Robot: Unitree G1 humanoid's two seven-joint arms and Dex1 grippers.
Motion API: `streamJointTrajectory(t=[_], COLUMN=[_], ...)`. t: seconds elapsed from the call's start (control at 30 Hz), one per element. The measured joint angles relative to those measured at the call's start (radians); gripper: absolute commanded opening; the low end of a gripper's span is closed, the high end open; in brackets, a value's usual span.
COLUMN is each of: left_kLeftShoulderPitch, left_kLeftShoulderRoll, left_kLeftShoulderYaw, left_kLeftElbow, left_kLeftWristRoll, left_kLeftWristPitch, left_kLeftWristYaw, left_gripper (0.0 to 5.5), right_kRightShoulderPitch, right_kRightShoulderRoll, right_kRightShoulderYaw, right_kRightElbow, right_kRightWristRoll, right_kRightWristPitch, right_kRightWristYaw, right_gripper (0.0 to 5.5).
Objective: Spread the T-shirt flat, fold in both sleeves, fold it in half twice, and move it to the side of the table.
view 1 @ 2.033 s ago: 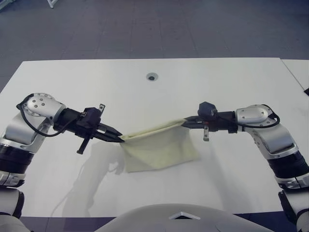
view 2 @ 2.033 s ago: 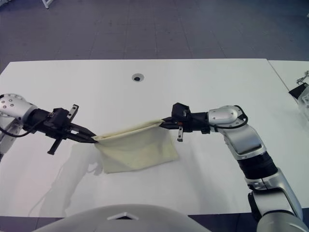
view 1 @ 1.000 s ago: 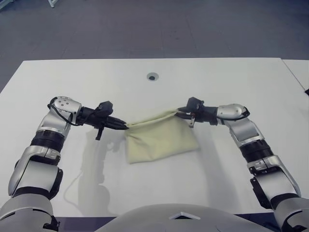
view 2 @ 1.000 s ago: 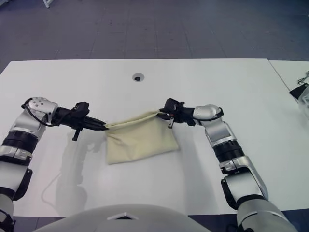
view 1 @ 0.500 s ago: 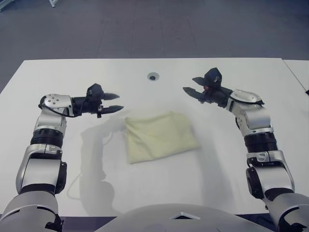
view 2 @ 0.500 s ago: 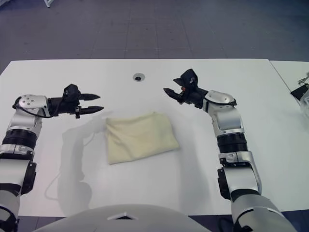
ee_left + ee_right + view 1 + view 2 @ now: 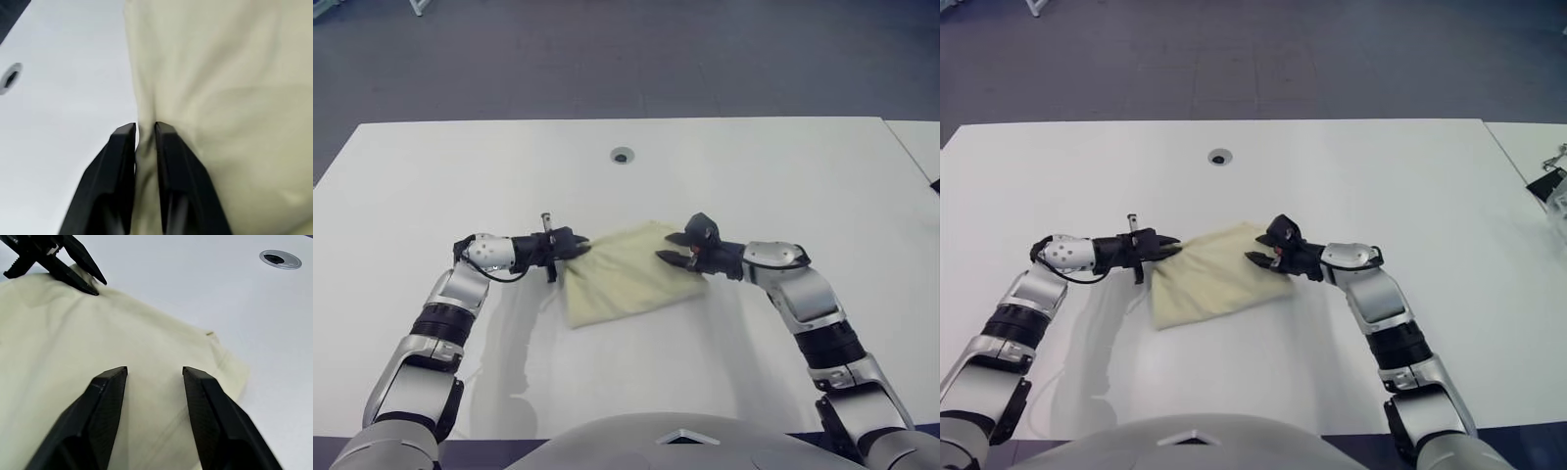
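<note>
A pale yellow T-shirt (image 7: pixel 622 279), folded into a small rectangle, lies flat on the white table (image 7: pixel 773 176) near its middle. My left gripper (image 7: pixel 581 247) rests low at the shirt's far left corner. In the left wrist view its fingers (image 7: pixel 128 134) pinch a ridge of the cloth (image 7: pixel 220 98). My right gripper (image 7: pixel 669 248) hovers open just over the shirt's far right part. In the right wrist view the cloth (image 7: pixel 58 342) lies beneath its spread fingers (image 7: pixel 112 382), with nothing between them, and the left gripper (image 7: pixel 58 264) shows across the shirt.
A round cable hole (image 7: pixel 622 155) sits in the table beyond the shirt. Another table's corner (image 7: pixel 925 147) stands at the far right. Bare tabletop surrounds the shirt on all sides.
Half a second ago both grippers hung open above the table, apart from the shirt. Both have come down to it; the left has shut on its edge, the right stays open.
</note>
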Motion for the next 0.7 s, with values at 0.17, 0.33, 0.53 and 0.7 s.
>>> streamJointTrajectory(t=[0.17, 0.33, 0.53, 0.7], left_kLeftShoulderPitch=[0.025, 0.072, 0.073, 0.009], left_kLeftShoulderRoll=[0.018, 0.048, 0.066, 0.07], left_kLeftShoulderYaw=[0.005, 0.039, 0.146, 0.218], left_kLeftElbow=[0.013, -0.013, -0.075, -0.162], left_kLeftWristRoll=[-0.004, -0.047, -0.213, -0.341], left_kLeftWristPitch=[-0.05, -0.05, 0.069, 0.207], left_kLeftWristYaw=[0.024, 0.012, -0.057, -0.118], left_gripper=[0.0, 0.64, 1.51, 2.22], right_kRightShoulderPitch=[0.0, -0.003, -0.114, -0.168], right_kRightShoulderRoll=[0.001, 0.026, 0.074, 0.082], right_kRightShoulderYaw=[-0.002, -0.072, -0.143, -0.11], right_kRightElbow=[0.02, -0.007, -0.12, -0.035], right_kRightWristRoll=[-0.006, 0.064, 0.204, 0.241], right_kRightWristPitch=[0.037, 0.076, 0.149, 0.218], right_kRightWristYaw=[-0.021, -0.034, -0.024, 0.021], right_gripper=[3.38, 4.13, 4.61, 4.04])
